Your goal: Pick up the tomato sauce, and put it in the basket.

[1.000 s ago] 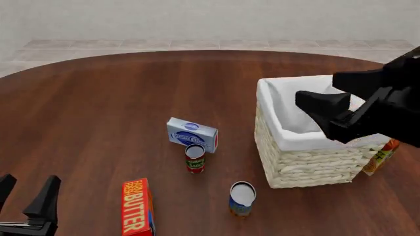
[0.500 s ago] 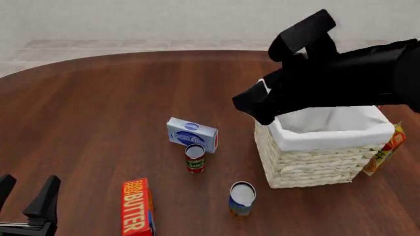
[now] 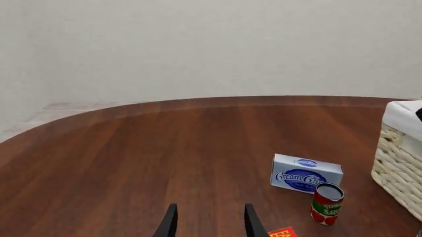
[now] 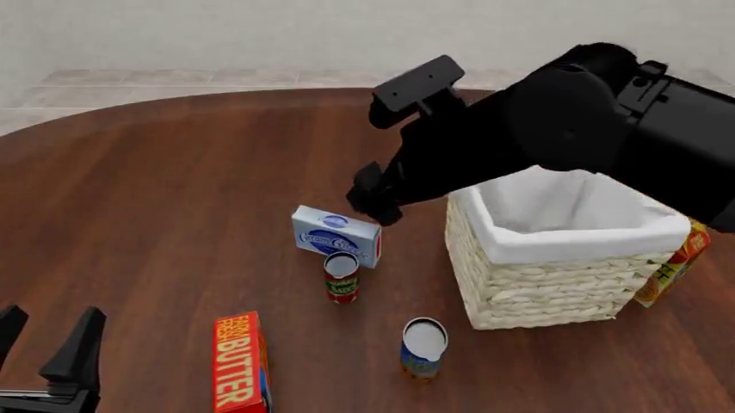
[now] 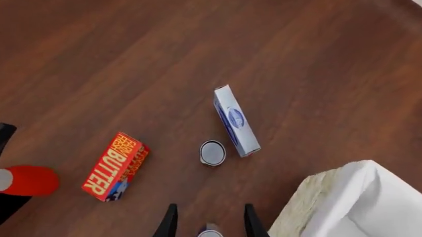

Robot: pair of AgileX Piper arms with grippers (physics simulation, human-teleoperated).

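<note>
The tomato sauce (image 4: pixel 341 277) is a small red-labelled can with a green band, standing upright just in front of the cream cheese box; it also shows in the left wrist view (image 3: pixel 326 203) and from above in the right wrist view (image 5: pixel 212 152). The basket (image 4: pixel 540 284) stands to its right, lined with white cloth, and shows in both wrist views (image 5: pixel 349 202) (image 3: pixel 400 148). My right gripper (image 4: pixel 373 196) is open and empty, high above the table left of the basket, above the cream cheese box. My left gripper (image 4: pixel 52 353) is open and empty at the near left edge.
A blue-and-white cream cheese box (image 4: pixel 336 235) lies behind the can. A red butter box (image 4: pixel 239 361) lies at the near left. A larger blue-and-orange can (image 4: pixel 424 347) stands in front of the basket. An orange carton (image 4: pixel 676 262) leans at the basket's right side.
My right arm has swung left from over the basket's right side, across the basket, to above the cream cheese box. The left arm and the objects have not moved.
</note>
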